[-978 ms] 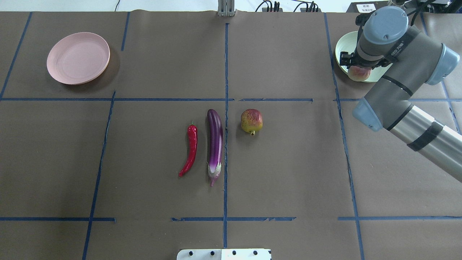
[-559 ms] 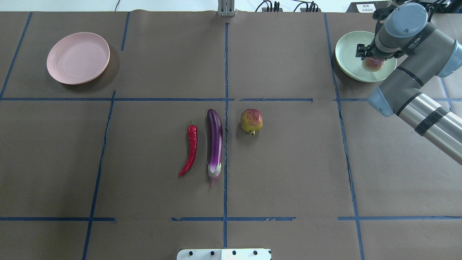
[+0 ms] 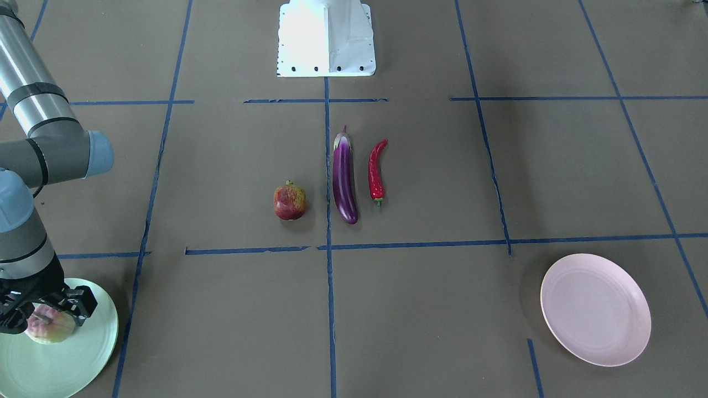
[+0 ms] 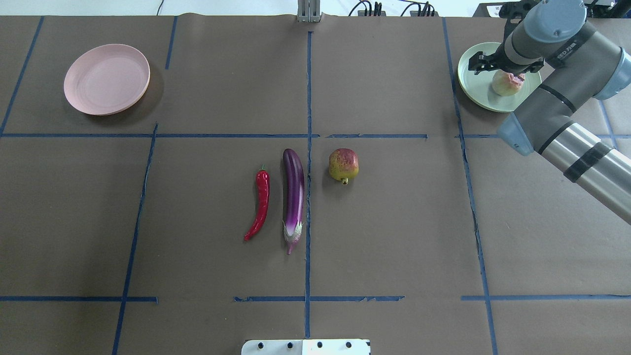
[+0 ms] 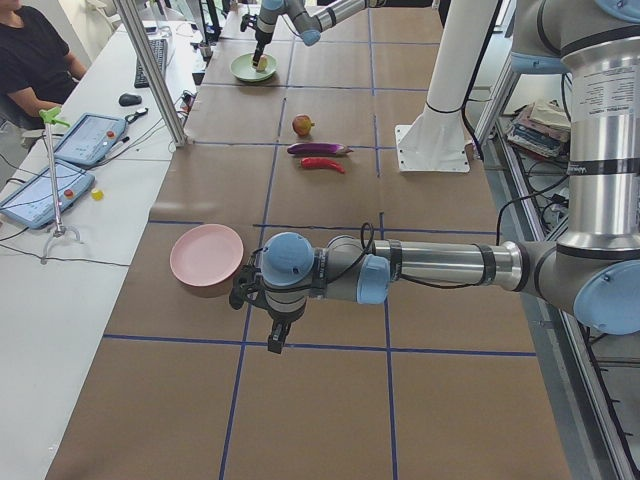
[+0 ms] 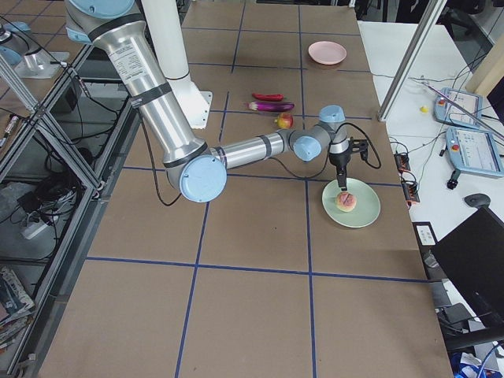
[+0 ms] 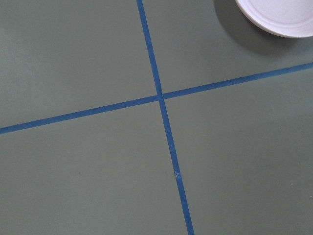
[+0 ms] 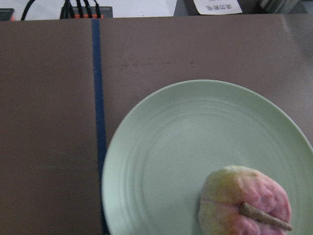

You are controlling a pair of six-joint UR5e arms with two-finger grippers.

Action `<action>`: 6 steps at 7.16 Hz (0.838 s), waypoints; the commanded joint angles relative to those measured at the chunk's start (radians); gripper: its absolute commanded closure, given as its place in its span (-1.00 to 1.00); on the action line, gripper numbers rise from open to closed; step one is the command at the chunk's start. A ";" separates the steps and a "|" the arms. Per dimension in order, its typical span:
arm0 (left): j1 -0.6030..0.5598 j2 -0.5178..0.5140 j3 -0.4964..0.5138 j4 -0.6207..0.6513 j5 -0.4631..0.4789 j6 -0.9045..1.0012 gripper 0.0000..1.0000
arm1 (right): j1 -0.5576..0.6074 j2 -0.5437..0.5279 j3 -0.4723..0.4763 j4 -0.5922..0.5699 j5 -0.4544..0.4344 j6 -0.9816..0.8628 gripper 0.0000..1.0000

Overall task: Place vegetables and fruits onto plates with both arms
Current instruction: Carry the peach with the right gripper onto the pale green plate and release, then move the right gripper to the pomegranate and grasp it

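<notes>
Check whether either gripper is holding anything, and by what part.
Nothing held, it seems. The right gripper stands open over the peach, which lies on the mint plate. The left gripper looks empty.

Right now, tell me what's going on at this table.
The right gripper hangs open above the pale yellow-green and pink fruit, which sits on the pale mint green plate. The red and yellow-green fruit, long purple eggplant and red chili pepper lie mid-table. The pale pink plate is empty; the left gripper hovers near it.
</notes>
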 commanded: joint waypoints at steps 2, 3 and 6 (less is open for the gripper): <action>0.000 0.005 -0.002 0.000 -0.001 0.000 -1.00 | -0.208 0.027 0.202 -0.005 0.108 0.385 -1.00; 0.000 0.005 -0.003 0.000 -0.001 0.000 -1.00 | -0.284 0.062 0.234 -0.008 0.107 0.490 -1.00; 0.000 0.005 -0.011 0.000 -0.002 0.000 -1.00 | -0.385 0.180 0.256 -0.223 0.110 0.469 -1.00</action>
